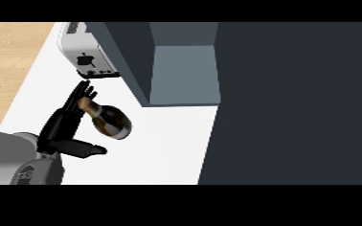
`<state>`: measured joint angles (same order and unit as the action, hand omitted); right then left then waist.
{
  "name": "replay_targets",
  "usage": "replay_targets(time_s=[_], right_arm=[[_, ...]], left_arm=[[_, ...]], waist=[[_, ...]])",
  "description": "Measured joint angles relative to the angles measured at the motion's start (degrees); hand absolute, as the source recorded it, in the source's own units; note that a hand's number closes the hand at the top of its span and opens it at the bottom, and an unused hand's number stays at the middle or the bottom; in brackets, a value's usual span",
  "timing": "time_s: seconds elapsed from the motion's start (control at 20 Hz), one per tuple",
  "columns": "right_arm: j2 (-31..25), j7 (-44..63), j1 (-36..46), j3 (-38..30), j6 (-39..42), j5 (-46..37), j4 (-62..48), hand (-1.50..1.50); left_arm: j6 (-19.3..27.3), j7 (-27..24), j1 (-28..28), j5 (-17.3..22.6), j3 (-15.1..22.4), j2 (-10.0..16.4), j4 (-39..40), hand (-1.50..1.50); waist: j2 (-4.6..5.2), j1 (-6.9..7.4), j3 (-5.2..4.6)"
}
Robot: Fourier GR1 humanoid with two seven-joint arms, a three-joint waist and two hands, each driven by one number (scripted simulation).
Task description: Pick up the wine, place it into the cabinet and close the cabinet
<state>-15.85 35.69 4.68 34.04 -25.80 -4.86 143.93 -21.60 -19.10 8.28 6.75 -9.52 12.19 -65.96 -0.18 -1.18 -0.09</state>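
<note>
The wine bottle (113,120) is dark with a brown neck and sits on the white counter (163,153) at the left. Its neck points up-left and only overlaps the fingers of my left hand (62,124) in view. That hand is open: fingers straight and reaching toward the toaster, thumb spread out below the bottle. Nothing is curled round the bottle. The cabinet (185,72) stands open just right of the bottle, showing a grey-blue inside. My right hand does not show.
A white toaster (88,52) stands at the counter's back left, just beyond my fingertips. A large dark panel (283,105) fills the right side. Wooden floor (21,52) shows past the counter's left edge.
</note>
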Motion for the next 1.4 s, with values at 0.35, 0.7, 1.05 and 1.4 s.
replay_targets(time_s=[0.35,0.7,1.05,1.4], right_arm=[[-1.3,-1.0,-0.2,-0.1,-0.6,0.0,0.0,-1.5],[-2.3,-0.3,1.1,0.2,-1.4,-0.1,0.0,-1.5],[-2.7,-1.1,0.8,1.5,-2.4,-0.2,-0.1,-1.5],[-3.8,-1.7,0.5,1.6,-2.9,-0.2,-0.2,-1.5]], left_arm=[[-1.2,-8.2,3.4,-2.6,-0.9,1.1,11.9,-1.5],[-5.1,-11.0,8.4,-2.6,-1.4,1.5,22.8,-1.5],[-7.2,-14.5,11.0,-3.9,-0.8,1.0,30.7,-1.5],[-5.4,-18.9,13.5,-5.6,-0.6,0.7,36.7,-1.5]], waist=[[0.08,-0.13,0.0],[0.06,-0.26,-0.03],[0.09,-0.17,-0.02],[0.16,-0.2,-0.03]])
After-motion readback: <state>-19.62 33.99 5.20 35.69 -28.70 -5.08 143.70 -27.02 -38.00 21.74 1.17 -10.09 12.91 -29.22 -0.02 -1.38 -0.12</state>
